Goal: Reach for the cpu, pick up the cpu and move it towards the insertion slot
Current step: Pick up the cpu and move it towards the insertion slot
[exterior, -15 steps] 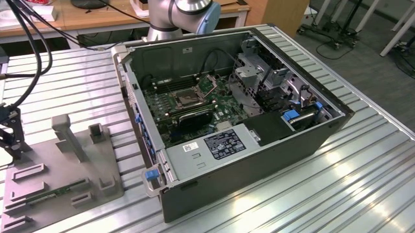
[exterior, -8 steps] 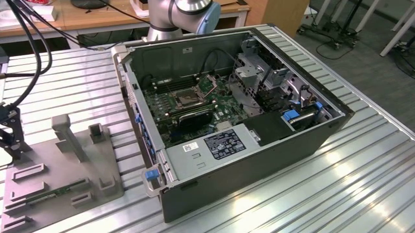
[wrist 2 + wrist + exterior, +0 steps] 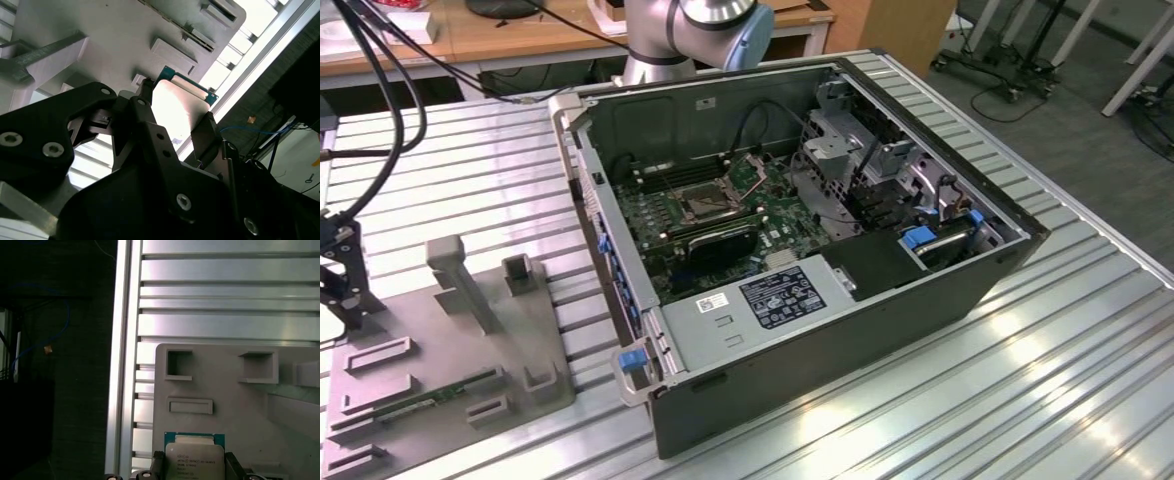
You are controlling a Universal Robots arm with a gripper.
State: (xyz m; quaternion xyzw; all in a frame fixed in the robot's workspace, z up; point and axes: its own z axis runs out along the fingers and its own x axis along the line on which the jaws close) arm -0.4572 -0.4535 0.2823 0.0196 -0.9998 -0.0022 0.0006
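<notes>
Claw (image 3: 176, 104): closed on the cpu (image 3: 177, 112). In both wrist views a black finger (image 3: 205, 137) sits against each of two opposite edges, with the pale face lying between them.

Position: the cpu is at the claw, over the grey tray (image 3: 250, 405) and close to the tray edge that runs along the table (image 3: 1067, 380) rim. It is lifted clear of the tray. In the exterior view the claw is at the far left, above the tray. The slot (image 3: 700, 205) is inside the open case (image 3: 854, 320), well apart from the cpu.

Handling (our judgement):
- Light, flat and rigid, so it should not flex in the grip.
- The metal face looks smooth, and we expect it to be slippery. A pinch on the edges depends on even pressure from both fingers.
- The thin green board and the unseen underside are probably fragile, so the chip should not be scraped or dropped.
- Best hold is by two opposite edges, centred so that it does not tilt. The present grip looks close to that, and in the first wrist view the chip sits square between the fingers.

Appearance:
- Small square chip.
- Silvery-beige metal lid with rounded corners. It glares almost white in the second wrist view.
- A narrow green border shows past the lid on the side away from the claw.
- The lid carries lines of dark print, which we did not record.
- No damage is visible on the face we can see.
</notes>
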